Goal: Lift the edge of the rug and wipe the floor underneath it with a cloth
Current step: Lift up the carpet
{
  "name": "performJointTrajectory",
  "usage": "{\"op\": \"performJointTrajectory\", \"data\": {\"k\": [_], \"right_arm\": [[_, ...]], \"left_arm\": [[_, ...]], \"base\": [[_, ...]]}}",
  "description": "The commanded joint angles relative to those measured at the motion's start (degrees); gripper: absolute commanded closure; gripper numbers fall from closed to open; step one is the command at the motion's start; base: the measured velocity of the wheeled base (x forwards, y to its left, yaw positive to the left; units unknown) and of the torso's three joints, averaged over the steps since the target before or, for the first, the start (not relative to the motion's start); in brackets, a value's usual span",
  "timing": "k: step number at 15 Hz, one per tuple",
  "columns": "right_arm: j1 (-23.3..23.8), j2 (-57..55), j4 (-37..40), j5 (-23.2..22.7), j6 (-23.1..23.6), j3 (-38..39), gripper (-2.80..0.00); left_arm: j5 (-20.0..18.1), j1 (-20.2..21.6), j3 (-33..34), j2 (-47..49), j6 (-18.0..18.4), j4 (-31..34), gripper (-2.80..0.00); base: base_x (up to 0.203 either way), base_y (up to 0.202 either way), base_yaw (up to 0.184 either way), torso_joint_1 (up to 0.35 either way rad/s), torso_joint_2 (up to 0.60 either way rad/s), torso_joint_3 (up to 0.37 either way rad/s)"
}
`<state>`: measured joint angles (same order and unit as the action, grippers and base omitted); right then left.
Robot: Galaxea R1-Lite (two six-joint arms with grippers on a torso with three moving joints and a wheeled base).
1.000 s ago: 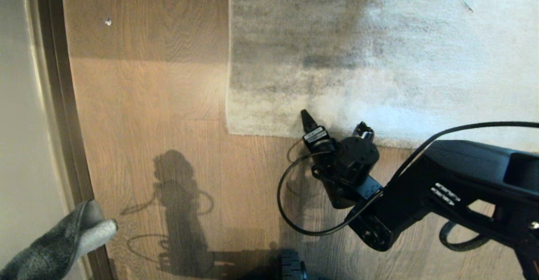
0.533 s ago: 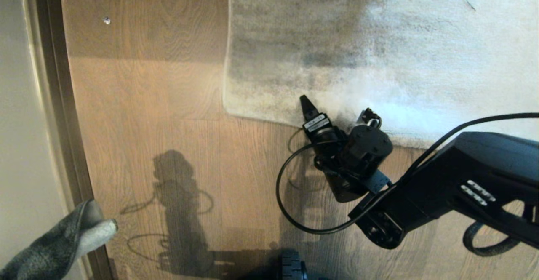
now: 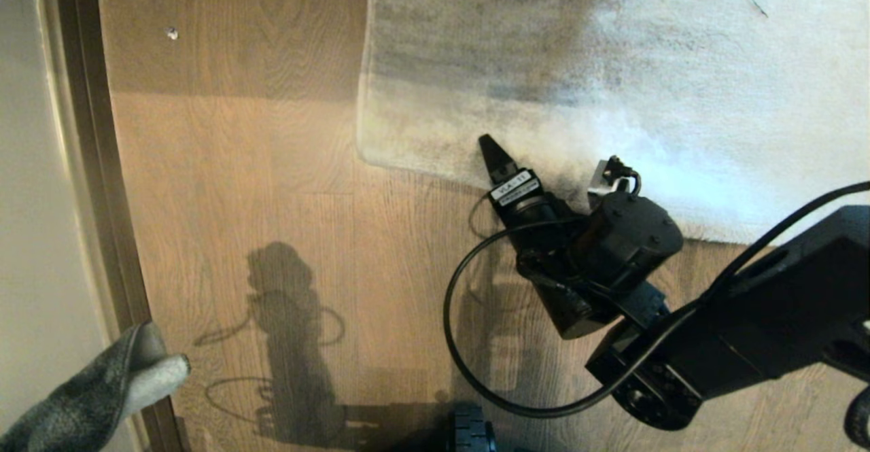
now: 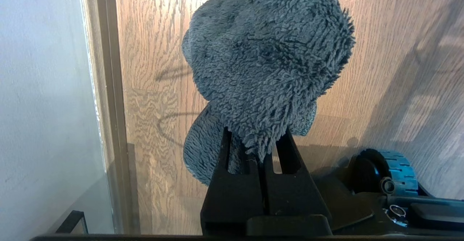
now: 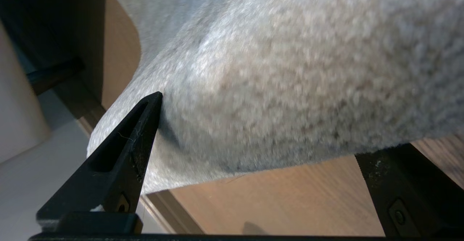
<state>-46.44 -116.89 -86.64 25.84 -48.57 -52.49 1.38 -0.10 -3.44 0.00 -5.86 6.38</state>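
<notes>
— Brown plank floor (image 3: 272, 166) fills the room, with the pale rug edge (image 3: 421, 166) lying near the middle.
— And the right claw (image 3: 550, 160)?
— Spread wide astride that edge, one finger bearing a white label reading "VLA-11".
— The left claw (image 4: 266, 143)?
— Low by the skirting strip (image 3: 102, 200), clamped on the grey cloth (image 4: 268, 59).

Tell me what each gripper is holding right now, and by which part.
The left gripper is shut on the cloth, pinching its lower fold. The right gripper holds nothing: its jaws stand open at the rug edge.
</notes>
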Motion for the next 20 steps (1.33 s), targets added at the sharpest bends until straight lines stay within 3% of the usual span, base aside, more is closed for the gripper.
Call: {"op": "performJointTrajectory", "data": {"k": [1, 4, 9, 20], "right_arm": [[-0.36, 4.16, 0.4, -0.08, -0.23, 1.34, -2.8], [1.16, 3.24, 0.0, -2.04, -0.18, 3.04, -2.8], [2.51, 1.22, -0.1, -4.04, 2.0, -0.95, -2.8], [3.29, -1.28, -0.5, -4.05, 1.9, -1.13, -2.8]], "left_arm": [[0.03, -0.07, 0.01, 0.0, -0.02, 0.04, 0.0], [0.03, 0.01, 0.01, 0.0, -0.02, 0.04, 0.0], [0.03, 0.01, 0.01, 0.0, -0.02, 0.04, 0.0], [0.03, 0.01, 0.01, 0.0, -0.02, 0.04, 0.0]], "base": [[0.0, 0.0, 0.0, 0.0, 0.0, 0.0], [0.0, 0.0, 0.0, 0.0, 0.0, 0.0], [0.0, 0.0, 0.0, 0.0, 0.0, 0.0], [0.0, 0.0, 0.0, 0.0, 0.0, 0.0]]}}
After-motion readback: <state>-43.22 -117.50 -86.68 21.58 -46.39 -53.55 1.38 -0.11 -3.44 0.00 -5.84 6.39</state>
